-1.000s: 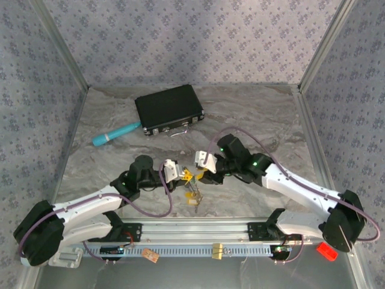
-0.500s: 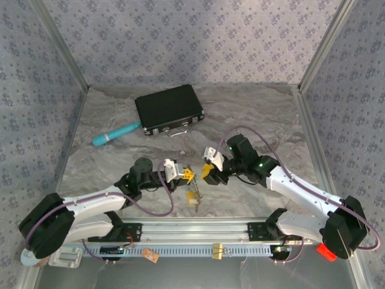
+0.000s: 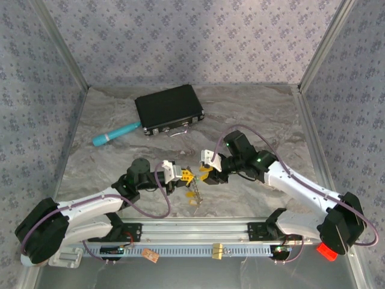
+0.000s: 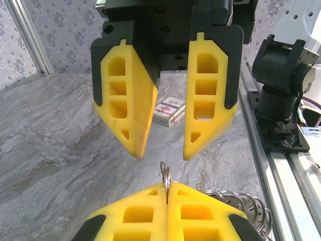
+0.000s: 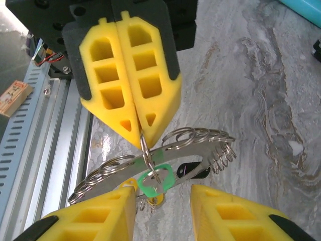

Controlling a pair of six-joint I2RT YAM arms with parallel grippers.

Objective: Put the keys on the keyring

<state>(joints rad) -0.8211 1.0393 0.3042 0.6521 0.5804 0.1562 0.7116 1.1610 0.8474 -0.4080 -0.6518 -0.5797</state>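
Note:
The keyring [image 5: 170, 154] is a flat grey metal ring with several small split rings along its rim. It hangs tilted above the table. My left gripper [image 4: 167, 190] is shut on one small split ring [image 4: 165, 173] of it. A green key [image 5: 156, 179], a black key [image 5: 193, 170] and a yellow key [image 5: 126, 184] dangle under the ring. My right gripper [image 5: 163, 211] is open and faces the left gripper tip to tip, its fingers [image 4: 128, 105] a short way off on either side of the keys. In the top view the two grippers [image 3: 183, 176] [image 3: 206, 173] meet near the table's front middle.
A black rectangular case [image 3: 168, 110] lies at the back with a teal tube [image 3: 115, 133] to its left. A small card pack [image 4: 168, 110] lies on the marble beyond the grippers. The metal rail [image 3: 198, 230] runs along the near edge.
The right gripper drew back a little to the right, then came in again toward the left gripper. The left gripper kept hold of the ring and shifted slightly.

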